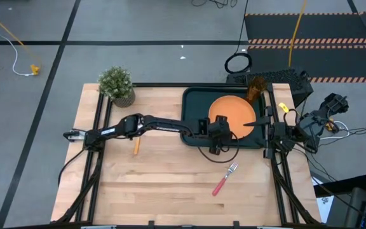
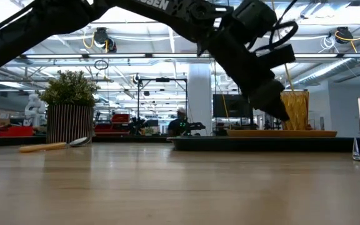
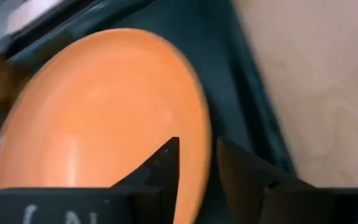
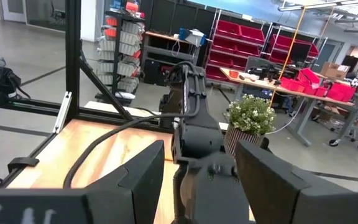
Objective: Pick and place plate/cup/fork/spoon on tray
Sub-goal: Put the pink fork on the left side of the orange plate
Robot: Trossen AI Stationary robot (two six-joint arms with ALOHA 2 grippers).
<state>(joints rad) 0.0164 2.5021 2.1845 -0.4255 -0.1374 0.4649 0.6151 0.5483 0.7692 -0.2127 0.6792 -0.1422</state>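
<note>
On the light wooden tabletop [image 1: 170, 184], the tray [image 1: 192, 102] sits against the far right edge, carrying the plate [image 1: 234, 114] with the cup [image 1: 255, 88] at its far right corner. Reaching over the tray's left part, the left gripper [image 1: 220, 129] holds its fingers apart astride the plate's rim. Parked off the table's right edge, the right gripper [image 4: 201, 177] is spread open. Near the front lies the fork [image 1: 225, 178]; the spoon [image 1: 136, 147] lies toward the left edge, and a potted plant [image 1: 117, 84] fills the far left corner. Beyond are grey floor and workshop shelving.

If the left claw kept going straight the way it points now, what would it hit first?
Probably the plate: the left claw sits at its rim, one finger over the orange surface, the other over the tray. Its height above the plate is unclear.
</note>
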